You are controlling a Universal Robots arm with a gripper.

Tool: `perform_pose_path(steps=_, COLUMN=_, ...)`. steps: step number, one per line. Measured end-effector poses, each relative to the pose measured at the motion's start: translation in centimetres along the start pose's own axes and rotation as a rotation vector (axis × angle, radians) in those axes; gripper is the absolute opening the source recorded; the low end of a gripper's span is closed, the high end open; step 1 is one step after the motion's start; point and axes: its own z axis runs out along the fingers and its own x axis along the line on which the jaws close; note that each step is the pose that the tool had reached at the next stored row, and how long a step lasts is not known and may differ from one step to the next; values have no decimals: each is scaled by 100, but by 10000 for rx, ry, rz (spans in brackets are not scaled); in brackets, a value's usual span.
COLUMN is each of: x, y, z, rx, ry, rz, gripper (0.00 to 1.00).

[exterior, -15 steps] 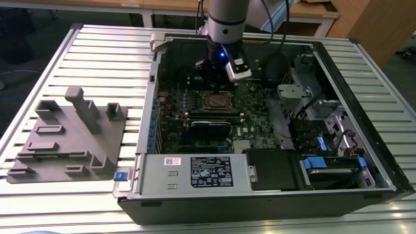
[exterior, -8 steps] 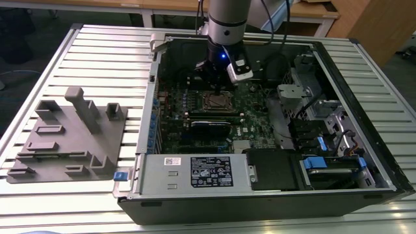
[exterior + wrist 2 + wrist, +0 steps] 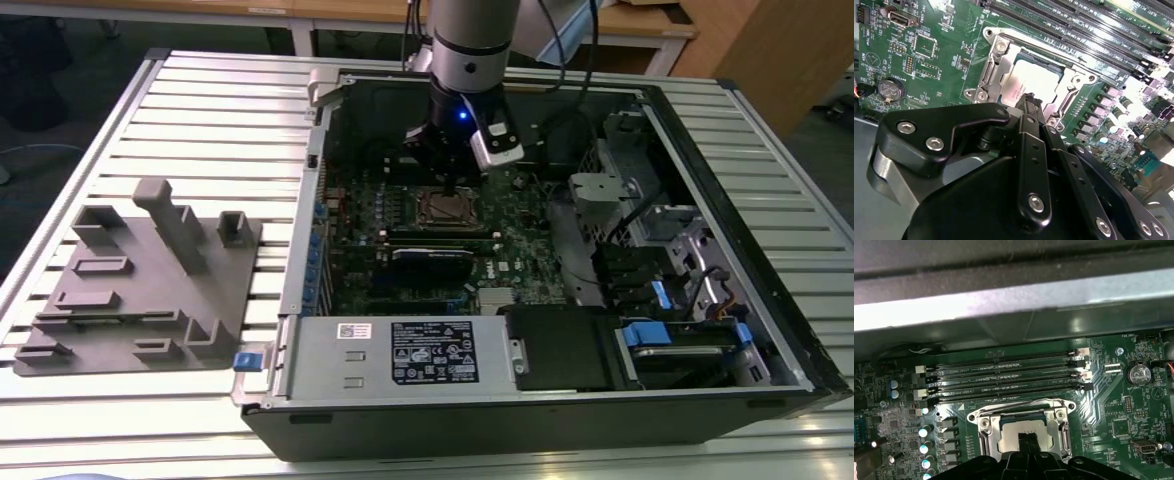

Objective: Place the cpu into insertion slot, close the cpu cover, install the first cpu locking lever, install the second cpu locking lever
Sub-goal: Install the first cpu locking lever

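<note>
The cpu (image 3: pixel 1026 80) lies flat in the insertion slot (image 3: pixel 990 75), its pale metal top facing up. In the first wrist view the cpu (image 3: pixel 1019 427) sits inside the slot's metal rim (image 3: pixel 985 434). A thin metal frame lies level around the cpu; it seems to be the cpu cover (image 3: pixel 1019 410), lying down. My gripper (image 3: pixel 1029 101) points straight down at the cpu's middle, fingers drawn together, tips at or just above its top. In the exterior view the gripper (image 3: pixel 445 185) hangs over the slot (image 3: pixel 447 208) inside the open computer case.
Long black memory slots (image 3: pixel 1004 375) run beside the socket, and a coin battery (image 3: pixel 1139 374) sits on the board. The case wall (image 3: pixel 1004 295) rises close behind. A black module (image 3: pixel 430 262), power supply (image 3: pixel 400 350) and drive bays (image 3: pixel 667 330) share the case. A grey fixture (image 3: pixel 134 280) lies outside it.
</note>
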Motion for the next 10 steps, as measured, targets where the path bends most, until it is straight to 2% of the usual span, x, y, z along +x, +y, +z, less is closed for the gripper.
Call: perform_pose_path(steps=10, x=0, y=1, z=-18, rx=-4, ry=-2, rz=0, gripper=11)
